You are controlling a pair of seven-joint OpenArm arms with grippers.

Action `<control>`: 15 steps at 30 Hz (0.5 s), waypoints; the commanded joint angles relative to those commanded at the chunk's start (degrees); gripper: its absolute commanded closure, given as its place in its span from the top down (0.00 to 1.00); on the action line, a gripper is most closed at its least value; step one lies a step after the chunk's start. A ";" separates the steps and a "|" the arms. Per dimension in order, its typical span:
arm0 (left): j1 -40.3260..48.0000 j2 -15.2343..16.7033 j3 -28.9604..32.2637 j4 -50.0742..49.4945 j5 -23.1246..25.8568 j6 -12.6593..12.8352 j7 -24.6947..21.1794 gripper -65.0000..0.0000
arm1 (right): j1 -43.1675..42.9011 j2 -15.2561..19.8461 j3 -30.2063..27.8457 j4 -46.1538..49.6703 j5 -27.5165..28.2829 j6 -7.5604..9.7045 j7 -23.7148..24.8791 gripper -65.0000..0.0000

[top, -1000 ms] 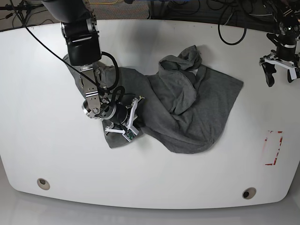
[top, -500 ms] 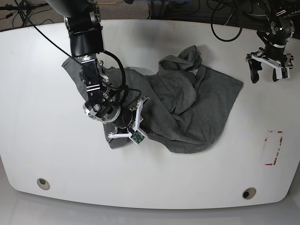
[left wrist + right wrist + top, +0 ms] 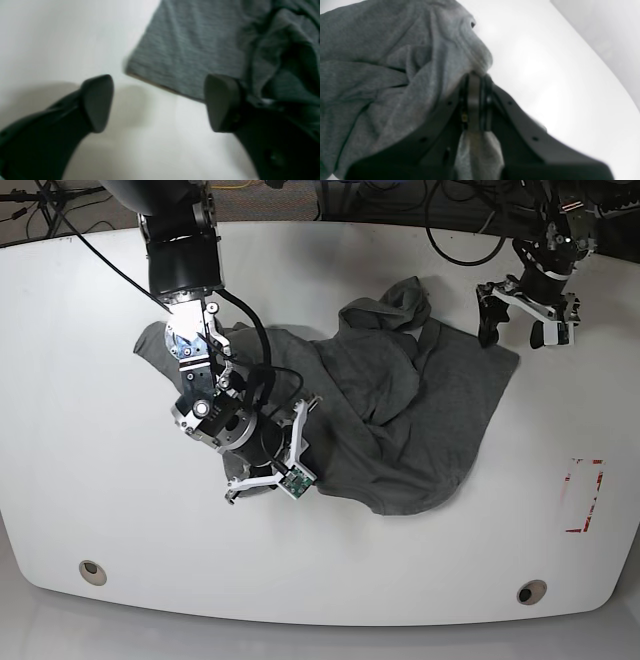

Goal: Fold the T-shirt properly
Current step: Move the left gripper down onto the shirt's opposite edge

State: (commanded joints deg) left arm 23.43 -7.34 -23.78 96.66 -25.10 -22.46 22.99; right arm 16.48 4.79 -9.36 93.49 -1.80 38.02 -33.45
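The dark grey T-shirt (image 3: 400,420) lies crumpled across the middle of the white table (image 3: 90,480). My right gripper (image 3: 262,452) sits low at the shirt's front left part. In the right wrist view that gripper (image 3: 476,77) is shut on a bunched fold of the T-shirt (image 3: 382,75). My left gripper (image 3: 518,325) hangs open just above the shirt's far right corner. In the left wrist view its two dark fingers (image 3: 97,100) stand wide apart over bare table, with the shirt's corner (image 3: 187,50) just beyond them and nothing between them.
A red-outlined rectangle (image 3: 583,495) is marked on the table at the right. Two round holes (image 3: 92,571) (image 3: 531,591) sit near the front edge. Black cables (image 3: 470,230) hang over the far edge.
My left gripper has travelled left from the table's right edge to the shirt's far right corner. My right gripper has shifted toward the front and right, dragging cloth with it.
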 joint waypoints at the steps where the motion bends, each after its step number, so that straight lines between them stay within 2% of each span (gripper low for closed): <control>1: -0.44 0.53 -0.53 -0.53 -0.09 0.00 0.53 0.94 | -0.09 0.00 0.00 0.00 0.00 0.00 0.00 0.00; 9: -3.25 2.55 -1.49 -4.04 0.26 0.00 0.88 0.94 | -0.26 0.00 0.00 0.00 0.00 0.00 0.00 0.00; 15: -5.80 2.73 -1.05 -8.26 0.26 0.00 0.88 0.94 | -0.35 0.00 0.00 1.23 0.00 0.00 0.00 0.00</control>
State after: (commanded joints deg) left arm 17.63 -4.62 -24.84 88.40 -24.84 -22.46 23.87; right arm 16.13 4.79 -9.36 94.73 -1.80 38.02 -33.45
